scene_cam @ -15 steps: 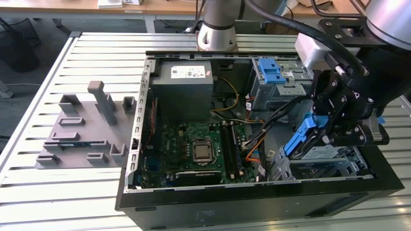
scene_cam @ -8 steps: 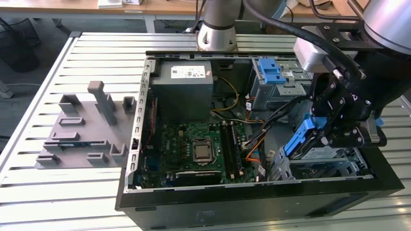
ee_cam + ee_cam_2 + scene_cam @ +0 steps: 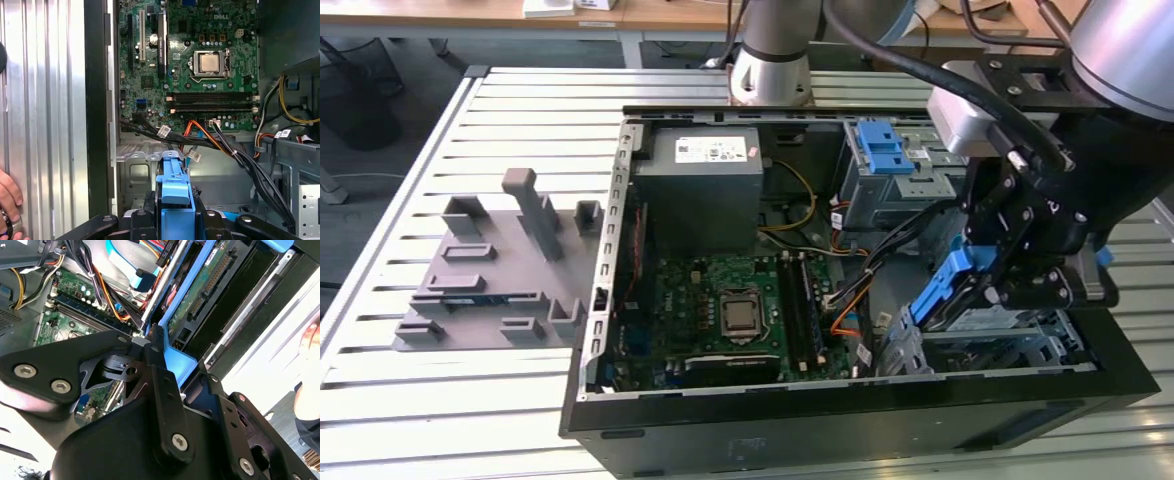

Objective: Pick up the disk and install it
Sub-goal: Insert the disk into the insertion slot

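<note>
In the exterior view the disk (image 3: pixel 947 288) hangs tilted, one blue side rail facing out, just above the metal drive cage (image 3: pixel 1001 345) at the front corner of the open case, on the exterior view's right. My gripper (image 3: pixel 1003 285) is shut on the disk from above. In the second wrist view the disk's green circuit-board underside (image 3: pixel 210 285) and blue rail (image 3: pixel 176 359) run away from a black finger (image 3: pixel 159 371). The first wrist view has the blue rail (image 3: pixel 175 187) clamped in my gripper (image 3: pixel 175 220), with the cage floor behind it.
Inside the case lie the motherboard (image 3: pixel 734 310), a grey power-supply box (image 3: pixel 700 190) and an upper cage with a blue latch (image 3: pixel 887 150). Cable bundles (image 3: pixel 220 145) cross close to the disk. A grey fixture plate (image 3: pixel 494 270) sits on the table. A person's hand (image 3: pixel 7 197) rests beside the case.
</note>
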Robot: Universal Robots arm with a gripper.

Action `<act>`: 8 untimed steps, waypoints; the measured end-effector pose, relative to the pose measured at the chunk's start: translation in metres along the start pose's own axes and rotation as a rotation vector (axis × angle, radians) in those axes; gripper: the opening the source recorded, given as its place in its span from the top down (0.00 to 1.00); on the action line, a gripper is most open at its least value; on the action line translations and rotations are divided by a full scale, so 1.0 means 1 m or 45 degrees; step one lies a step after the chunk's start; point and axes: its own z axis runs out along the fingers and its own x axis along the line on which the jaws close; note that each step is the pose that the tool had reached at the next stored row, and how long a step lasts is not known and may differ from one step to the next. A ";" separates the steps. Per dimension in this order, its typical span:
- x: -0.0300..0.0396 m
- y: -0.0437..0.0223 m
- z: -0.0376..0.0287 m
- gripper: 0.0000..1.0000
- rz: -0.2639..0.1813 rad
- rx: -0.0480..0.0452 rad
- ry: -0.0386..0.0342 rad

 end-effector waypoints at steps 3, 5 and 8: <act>0.0000 0.0000 0.0014 0.64 0.000 0.000 -0.0001; 0.0001 0.0000 0.0023 0.64 0.000 0.000 -0.0001; 0.0001 0.0000 0.0035 0.64 0.000 0.000 0.0001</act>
